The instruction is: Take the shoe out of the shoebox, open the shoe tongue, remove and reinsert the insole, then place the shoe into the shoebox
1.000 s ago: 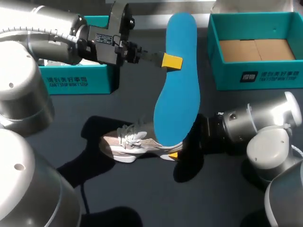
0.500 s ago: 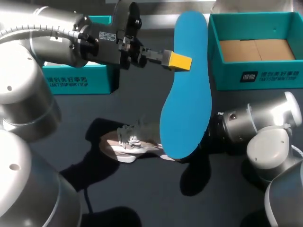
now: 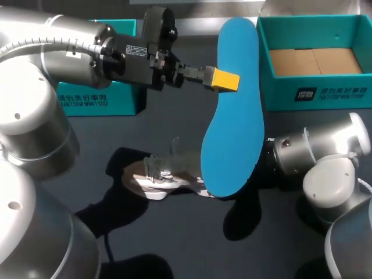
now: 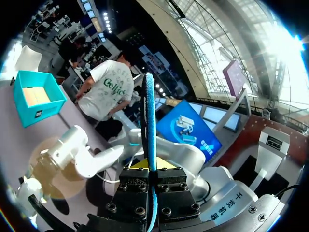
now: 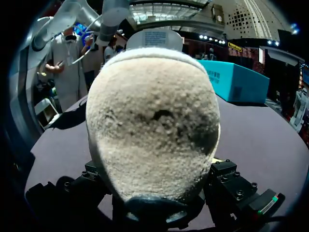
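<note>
Since a second ago, the insole (image 3: 235,128) has swung toward my right, above the shoe (image 3: 160,177). Left jaws are clamped on its edge about a third of the way from its far end. It is probably light and floppy, so that hold suits it. Right jaws clamp the shoe's heel on the counter (image 3: 192,244), with the shoebox (image 3: 314,96) well apart.

Rear of shoe (image 3: 152,185) behind insole (image 3: 232,139)

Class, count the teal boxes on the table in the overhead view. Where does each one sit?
2. The left teal box sits at the table's far side, partly hidden behind the left arm. The right teal box stands open at the far right, showing a brown cardboard floor.
</note>
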`<state>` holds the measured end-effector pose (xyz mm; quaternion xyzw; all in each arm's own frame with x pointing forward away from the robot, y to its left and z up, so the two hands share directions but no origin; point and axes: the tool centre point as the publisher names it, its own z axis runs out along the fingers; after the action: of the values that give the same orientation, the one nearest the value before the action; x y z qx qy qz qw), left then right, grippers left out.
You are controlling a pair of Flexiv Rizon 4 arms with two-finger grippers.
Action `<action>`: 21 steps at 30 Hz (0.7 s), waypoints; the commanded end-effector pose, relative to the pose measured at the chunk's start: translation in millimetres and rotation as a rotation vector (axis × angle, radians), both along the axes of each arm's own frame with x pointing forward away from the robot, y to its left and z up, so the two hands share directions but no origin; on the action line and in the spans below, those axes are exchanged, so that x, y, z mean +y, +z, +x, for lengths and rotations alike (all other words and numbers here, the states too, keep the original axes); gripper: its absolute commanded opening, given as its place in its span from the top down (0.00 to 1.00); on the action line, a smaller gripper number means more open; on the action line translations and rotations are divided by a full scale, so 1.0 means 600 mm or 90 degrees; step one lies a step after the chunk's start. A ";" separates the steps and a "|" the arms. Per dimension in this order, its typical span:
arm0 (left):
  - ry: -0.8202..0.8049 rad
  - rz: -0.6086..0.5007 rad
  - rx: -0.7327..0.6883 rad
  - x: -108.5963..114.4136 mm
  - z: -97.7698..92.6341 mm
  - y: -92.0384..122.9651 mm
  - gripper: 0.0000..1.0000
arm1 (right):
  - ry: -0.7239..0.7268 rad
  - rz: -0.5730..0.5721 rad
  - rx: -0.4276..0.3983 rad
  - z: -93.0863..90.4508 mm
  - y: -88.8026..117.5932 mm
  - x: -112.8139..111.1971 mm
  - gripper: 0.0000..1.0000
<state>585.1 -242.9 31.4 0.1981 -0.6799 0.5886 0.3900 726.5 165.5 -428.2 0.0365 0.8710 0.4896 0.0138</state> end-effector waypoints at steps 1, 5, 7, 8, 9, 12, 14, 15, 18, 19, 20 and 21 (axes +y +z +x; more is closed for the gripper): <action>0.002 -0.001 0.001 -0.001 -0.002 -0.002 1.00 | -0.001 -0.002 -0.001 0.002 -0.009 0.004 0.86; 0.002 -0.001 0.001 -0.001 -0.002 -0.002 1.00 | -0.001 -0.002 -0.001 0.002 -0.009 0.004 0.00; 0.002 -0.001 0.001 -0.001 -0.002 -0.002 1.00 | -0.001 -0.002 -0.001 0.002 -0.009 0.004 0.00; 0.002 -0.001 0.001 -0.001 -0.002 -0.002 1.00 | -0.001 -0.002 -0.001 0.002 -0.009 0.004 0.00; 0.002 -0.001 0.001 -0.001 -0.002 -0.002 1.00 | -0.004 -0.007 0.000 0.002 -0.006 0.002 0.00; 0.002 -0.001 0.001 -0.001 -0.002 -0.002 1.00 | -0.019 -0.054 0.008 0.004 -0.001 -0.005 0.00; 0.002 -0.001 0.001 -0.001 -0.002 -0.002 1.00 | -0.022 -0.076 0.009 0.004 0.003 -0.010 0.00; 0.002 -0.001 0.001 -0.001 -0.002 -0.002 1.00 | -0.025 -0.092 0.013 0.004 0.005 -0.013 0.00; 0.002 -0.001 0.001 -0.001 -0.002 -0.002 1.00 | -0.021 -0.112 0.019 0.002 0.010 -0.022 0.00; 0.002 -0.001 0.001 -0.001 -0.002 -0.002 1.00 | -0.021 -0.123 0.020 0.002 0.009 -0.026 0.00; 0.002 -0.001 0.001 -0.001 -0.002 -0.002 1.00 | -0.023 -0.122 0.022 0.001 0.010 -0.029 0.00; 0.002 -0.001 0.001 -0.001 -0.002 -0.002 1.00 | -0.025 -0.130 0.026 0.000 0.011 -0.032 0.00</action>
<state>584.8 -243.0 31.3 0.1984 -0.6796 0.5890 0.3897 726.7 152.8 -427.9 0.0600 0.9024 0.4264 0.0143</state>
